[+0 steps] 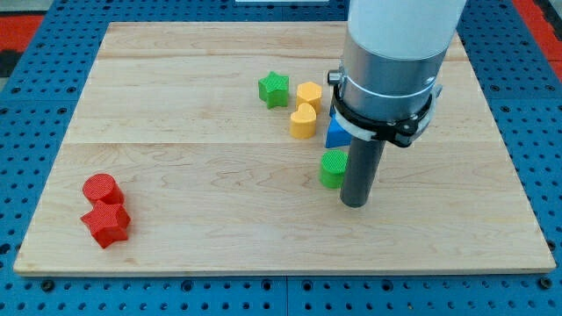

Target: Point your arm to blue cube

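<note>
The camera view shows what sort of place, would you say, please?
Probably a robotics lab bench: a wooden board lies on blue perforated panels, small blocks like the blue cube are scattered, and my tip stands below the cube.

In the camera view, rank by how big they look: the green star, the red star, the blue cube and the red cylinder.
1. red star
2. red cylinder, close to the star; both lie nearer the view's bottom, so unsure
3. green star
4. blue cube, mostly hidden behind the arm, so only a sliver shows
</note>
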### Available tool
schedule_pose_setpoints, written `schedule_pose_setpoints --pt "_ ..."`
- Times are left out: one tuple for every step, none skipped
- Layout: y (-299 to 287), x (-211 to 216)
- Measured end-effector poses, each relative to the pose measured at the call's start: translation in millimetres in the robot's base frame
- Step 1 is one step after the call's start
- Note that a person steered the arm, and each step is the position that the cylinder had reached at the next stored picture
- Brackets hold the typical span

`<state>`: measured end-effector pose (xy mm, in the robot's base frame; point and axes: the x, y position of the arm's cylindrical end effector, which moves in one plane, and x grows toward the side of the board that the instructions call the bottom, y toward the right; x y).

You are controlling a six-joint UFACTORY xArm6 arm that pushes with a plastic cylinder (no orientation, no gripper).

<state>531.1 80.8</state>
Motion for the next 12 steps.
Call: schedule_pose_setpoints --pt "-0.9 -8.2" --pt "-0.9 -19.8" --pt "5.0 -52.2" --pt "5.0 -52.2" --pt "12.3 -57.8" --pt "28.3 -60.1" --pt "58.6 -60.1" --pt "80.2 -89.9" --pt "95.5 -129.8" --pt "99.8 -183.1" --pt "99.2 -192.5" --pt "85.5 -209.8"
